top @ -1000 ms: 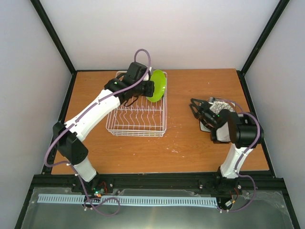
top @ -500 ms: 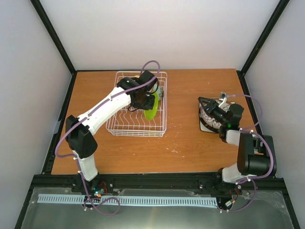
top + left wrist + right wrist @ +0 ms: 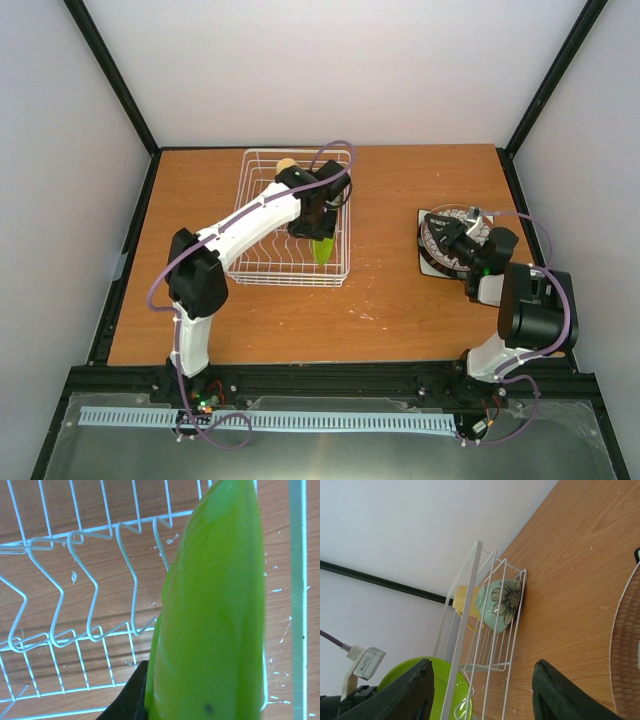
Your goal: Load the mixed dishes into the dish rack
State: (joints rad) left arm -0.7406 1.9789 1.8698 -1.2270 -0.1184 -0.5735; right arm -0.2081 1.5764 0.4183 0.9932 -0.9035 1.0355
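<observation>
What worries me from where I stand is the lime-green plate (image 3: 215,605). The left gripper (image 3: 319,225) has its jaws closed on the plate's rim. It holds the plate on edge, low inside the dish rack (image 3: 240,272), close to the rack's right wall and toward its near end. In the wrist view the plate runs alongside the bent prongs rather than clearly between two of them (I can't tell whether its bottom edge has found a slot). If the jaws let go before it is seated, I'd expect it to tip against that wall or fall flat across the prongs. Pushing down on a misaligned plate could also snag a wire and drag the light rack across the table (image 3: 390,200).

The yellow-tan mug (image 3: 462,602) and pale grey-green cup (image 3: 500,605) lie at the rack's far end, well apart from the plate, so only such a shove threatens them.

Well to the right of the rack, the right gripper (image 3: 482,680) hangs partly open and empty over the cream plate with dark patterned rim (image 3: 440,252). Lying flat, that plate gives the fingers little edge to catch, so it could skid.
</observation>
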